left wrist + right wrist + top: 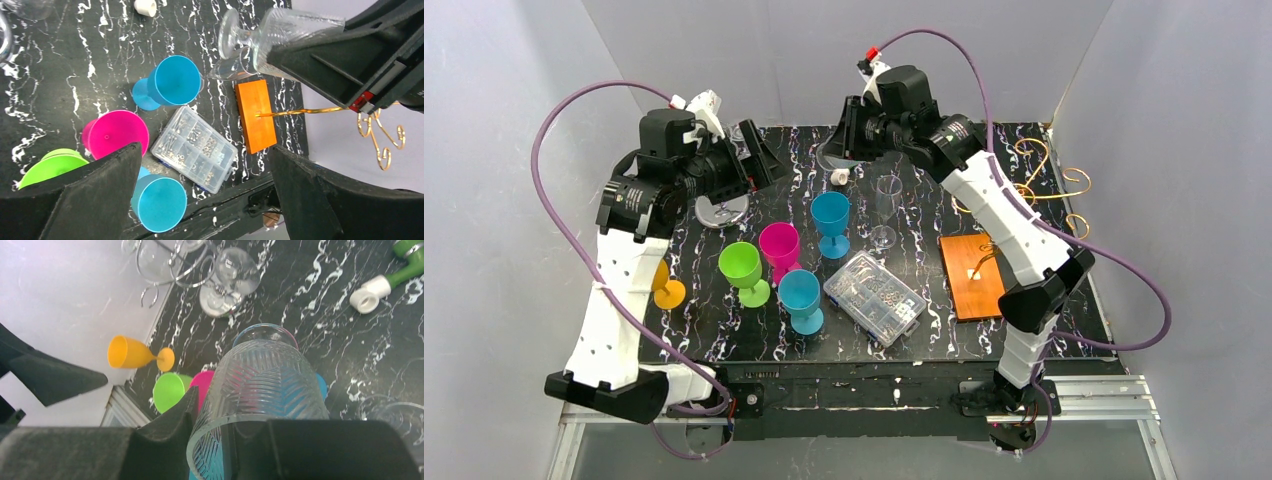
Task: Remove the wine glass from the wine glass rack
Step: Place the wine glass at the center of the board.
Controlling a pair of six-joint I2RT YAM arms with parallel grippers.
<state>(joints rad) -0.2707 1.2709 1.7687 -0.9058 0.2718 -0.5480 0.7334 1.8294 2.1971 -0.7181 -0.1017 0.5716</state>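
Note:
A clear ribbed wine glass [260,375] lies tilted in the air over the back of the table, and my right gripper [220,415] is shut on its rim, one finger inside the bowl and one outside. The left wrist view shows the same glass [287,32] sticking out of the right gripper [345,60]. The golden wine glass rack [1046,185] stands at the far right on its orange wooden base [972,275], apart from the glass. My left gripper [759,160] hovers at the back left, open and holding nothing [204,155].
A second clear glass [886,210] stands mid-table. Two blue cups [831,222] [801,298], a magenta cup [780,248], a green cup [744,270] and an orange cup [667,290] are nearby. A clear compartment box [874,297] lies near the front. A chrome rack [187,262] holds glasses at back left.

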